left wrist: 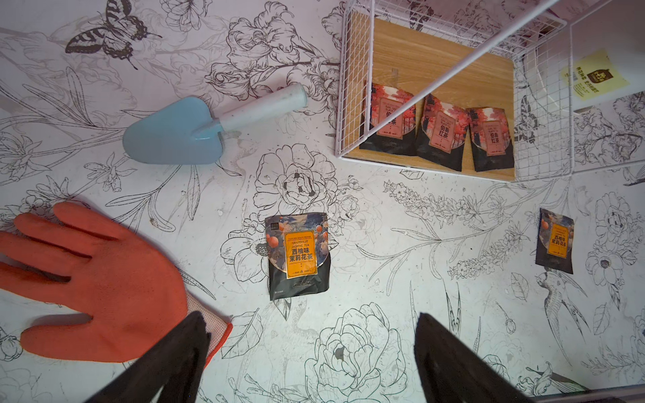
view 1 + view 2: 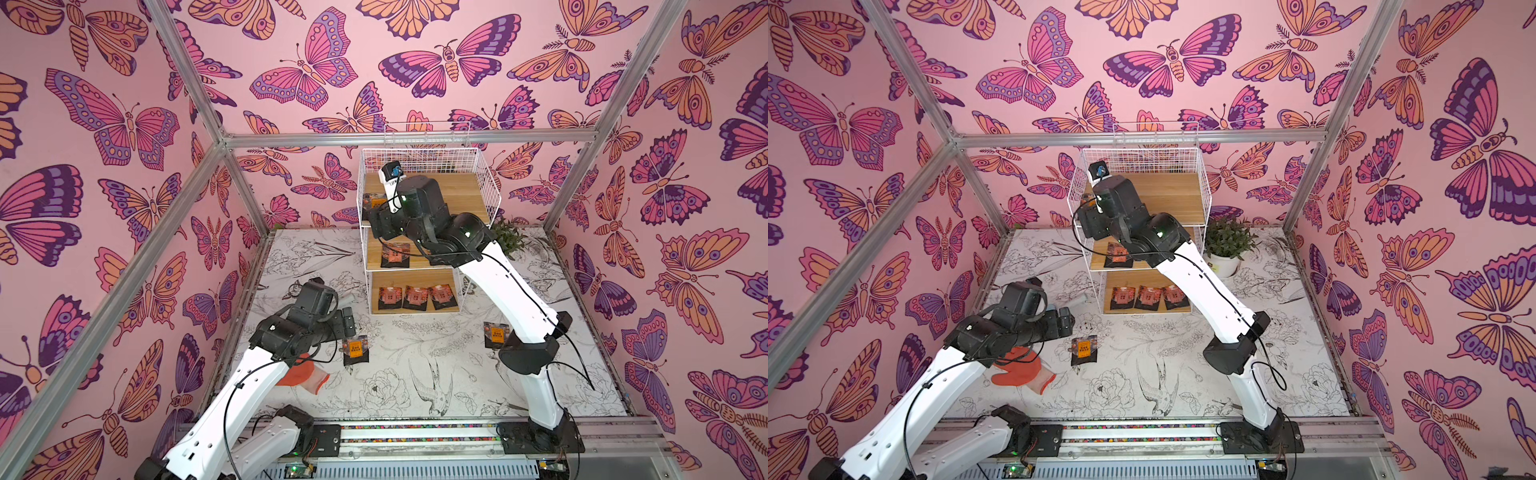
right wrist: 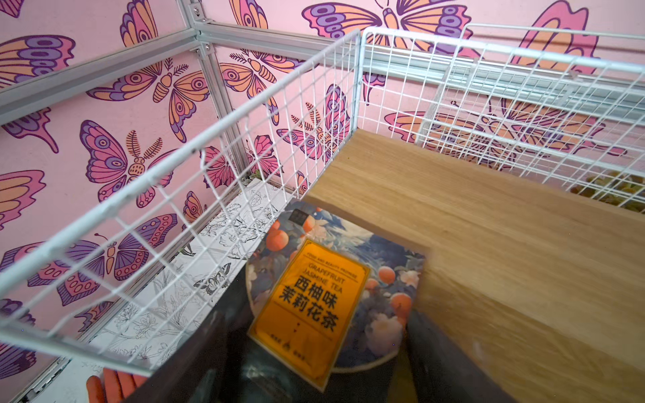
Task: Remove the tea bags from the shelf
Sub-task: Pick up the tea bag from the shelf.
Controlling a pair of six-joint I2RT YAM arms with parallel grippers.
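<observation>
The shelf [image 2: 432,195] [image 2: 1167,195] stands at the back of the table. An orange-labelled tea bag [image 2: 376,203] [image 3: 307,300] lies at the left front corner of its top board, overhanging the edge. My right gripper [image 3: 319,321] straddles this sachet, one finger on each side, jaws still wide. One tea bag [image 2: 395,254] lies on the middle board and three reddish ones [image 2: 415,297] [image 1: 439,132] on the bottom board. Two orange-labelled tea bags [image 2: 356,349] [image 2: 495,334] lie on the table. My left gripper [image 1: 310,315] [image 2: 347,322] hovers open and empty over the table near one of them [image 1: 299,254].
An orange rubber glove [image 1: 97,279] [image 2: 1021,372] lies on the table under the left arm. A pale blue trowel [image 1: 181,136] lies left of the shelf's foot. A potted plant [image 2: 1225,249] stands right of the shelf. Wire mesh [image 3: 244,146] rims the top board.
</observation>
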